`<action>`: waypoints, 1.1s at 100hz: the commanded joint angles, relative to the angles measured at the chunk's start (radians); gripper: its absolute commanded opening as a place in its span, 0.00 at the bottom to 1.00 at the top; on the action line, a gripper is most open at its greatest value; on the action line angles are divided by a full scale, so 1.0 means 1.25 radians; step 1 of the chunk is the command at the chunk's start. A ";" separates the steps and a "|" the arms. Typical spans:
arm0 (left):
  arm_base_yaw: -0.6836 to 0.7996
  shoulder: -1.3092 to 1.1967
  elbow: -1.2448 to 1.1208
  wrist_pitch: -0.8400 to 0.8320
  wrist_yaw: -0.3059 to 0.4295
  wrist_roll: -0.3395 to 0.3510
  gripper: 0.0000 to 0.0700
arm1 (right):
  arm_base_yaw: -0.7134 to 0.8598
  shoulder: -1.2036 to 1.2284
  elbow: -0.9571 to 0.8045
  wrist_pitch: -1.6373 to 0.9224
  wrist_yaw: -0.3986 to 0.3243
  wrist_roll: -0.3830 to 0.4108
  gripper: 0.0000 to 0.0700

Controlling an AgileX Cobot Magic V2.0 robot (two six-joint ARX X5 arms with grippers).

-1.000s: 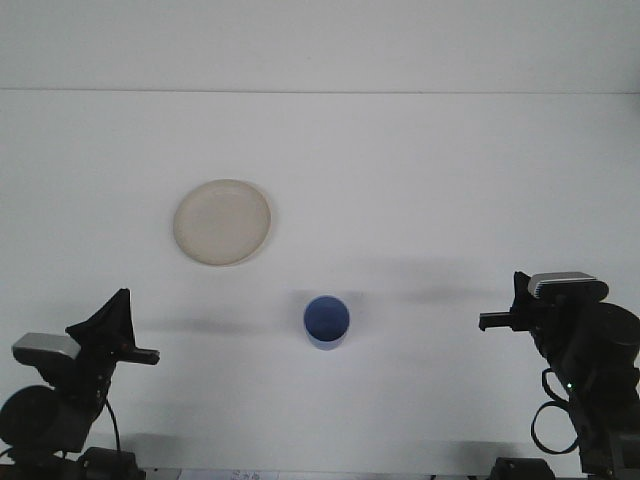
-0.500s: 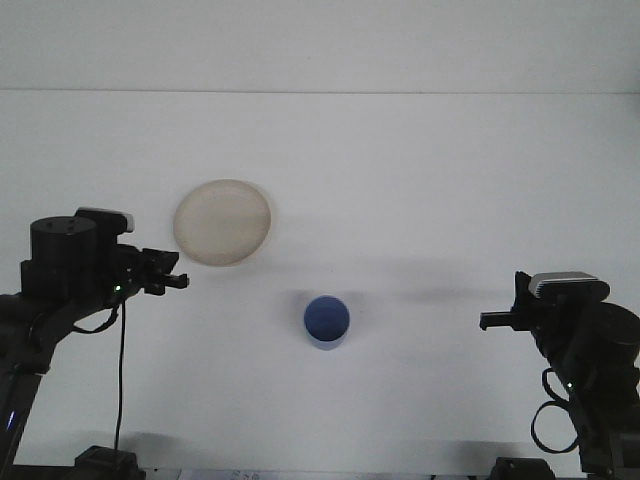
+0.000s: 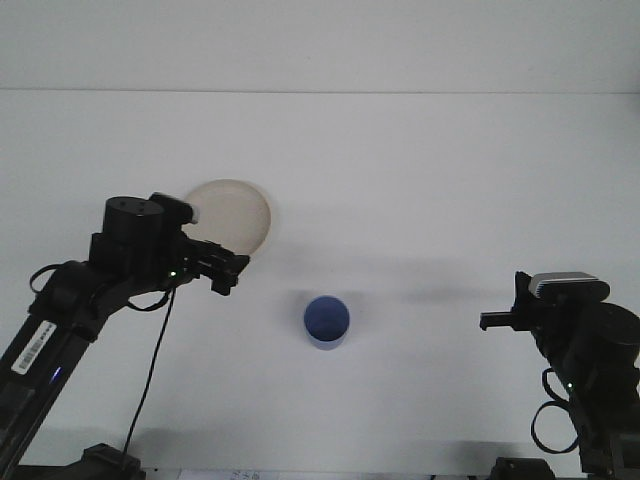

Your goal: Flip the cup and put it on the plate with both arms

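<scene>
Cup (image 3: 326,320), blue, stands mouth up on the white worktop (image 3: 430,180) near the middle, touched by neither arm. The cream plate (image 3: 235,212) lies farther and to the left, well apart from it. The left end effector (image 3: 232,273) reaches over the near edge of the plate, between plate and cup; it is open. The right end effector (image 3: 497,320) sits at the near right, well clear of the cup; whether it is released or clenched cannot be told.

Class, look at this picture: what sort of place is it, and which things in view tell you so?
Probably a robot lab test bench: a bare white table against a blank wall, two robot arms, and only a blue cup and a beige plate set out.
</scene>
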 commanded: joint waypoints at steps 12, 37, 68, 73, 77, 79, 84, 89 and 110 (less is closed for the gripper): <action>-0.102 0.087 0.018 0.054 0.005 -0.034 0.62 | 0.000 0.003 0.005 0.010 0.002 0.012 0.02; -0.197 0.210 0.023 0.064 0.005 -0.046 0.62 | 0.000 0.003 0.005 0.010 0.002 0.012 0.02; -0.254 0.277 0.023 0.069 0.004 -0.028 0.62 | 0.000 0.003 0.005 0.007 0.001 0.012 0.02; -0.257 0.288 0.023 0.070 -0.003 -0.027 0.62 | 0.000 0.003 0.005 0.007 0.001 0.012 0.02; -0.259 0.299 0.023 0.071 -0.013 -0.027 0.62 | 0.000 0.003 0.005 0.007 -0.002 0.012 0.02; -0.259 0.304 0.023 0.071 -0.018 -0.026 0.62 | 0.000 0.003 0.005 0.007 -0.002 0.012 0.02; -0.261 0.316 0.023 0.071 -0.030 -0.024 0.62 | 0.000 0.003 0.005 0.007 -0.004 0.012 0.02; -0.261 0.331 0.023 0.071 -0.036 -0.024 0.59 | 0.000 0.003 0.005 0.007 -0.004 0.012 0.02; -0.266 0.353 0.023 0.077 -0.037 0.002 0.00 | 0.000 0.003 0.005 0.007 -0.004 0.012 0.02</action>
